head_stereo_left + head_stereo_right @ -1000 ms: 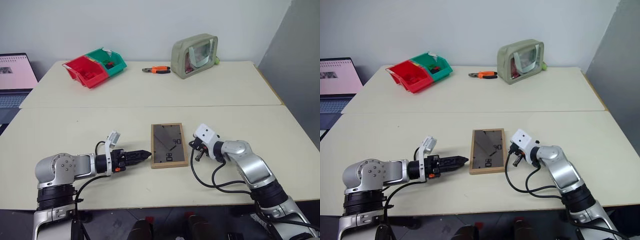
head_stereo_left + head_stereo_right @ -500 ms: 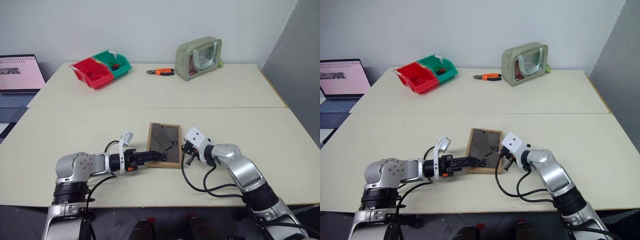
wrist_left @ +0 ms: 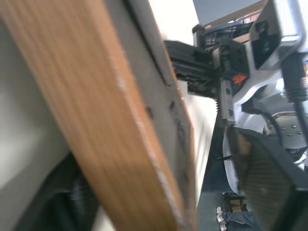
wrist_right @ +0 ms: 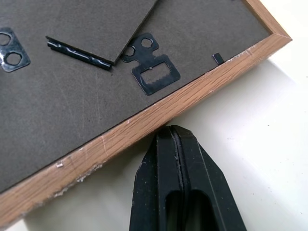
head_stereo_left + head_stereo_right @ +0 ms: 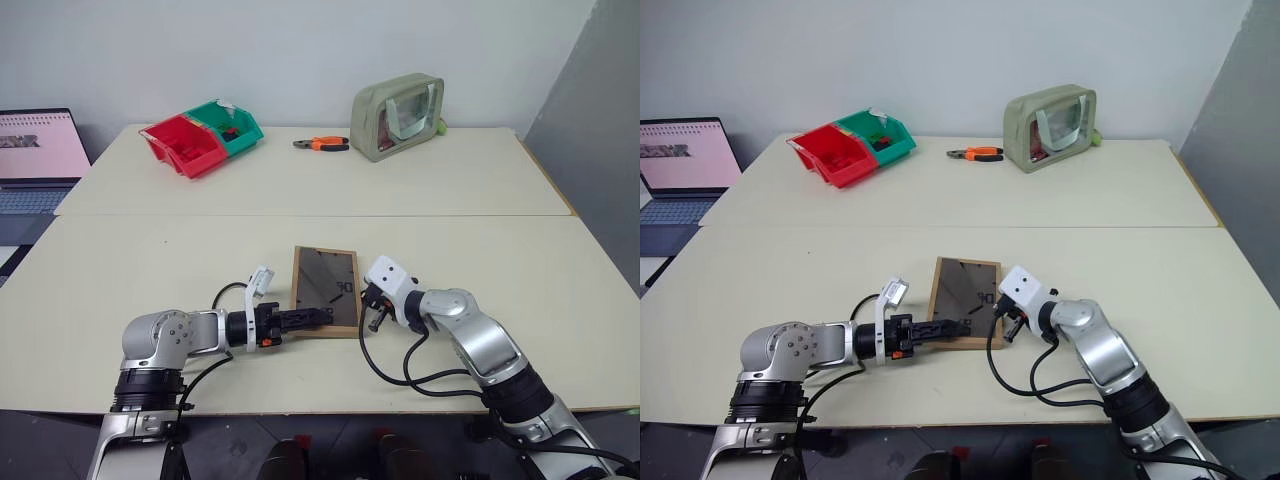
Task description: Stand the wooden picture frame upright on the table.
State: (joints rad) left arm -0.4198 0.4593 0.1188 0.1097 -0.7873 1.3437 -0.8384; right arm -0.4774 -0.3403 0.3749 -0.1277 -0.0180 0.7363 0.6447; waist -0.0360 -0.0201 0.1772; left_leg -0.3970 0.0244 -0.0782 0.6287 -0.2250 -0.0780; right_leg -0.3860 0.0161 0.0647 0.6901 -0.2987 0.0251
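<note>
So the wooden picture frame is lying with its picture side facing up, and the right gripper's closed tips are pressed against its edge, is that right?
Not quite. The wooden picture frame lies back side up: the right wrist view shows its dark back panel and metal hanger, not the picture. The rest holds: the right gripper is shut, tips against the frame's wooden edge.

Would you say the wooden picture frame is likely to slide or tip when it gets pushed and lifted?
The wooden picture frame looks rigid and thin, so probably light. Lying back-up on the smooth table, it may slide. Braced by the shut right pincer, it seems likelier to tip up.
</note>
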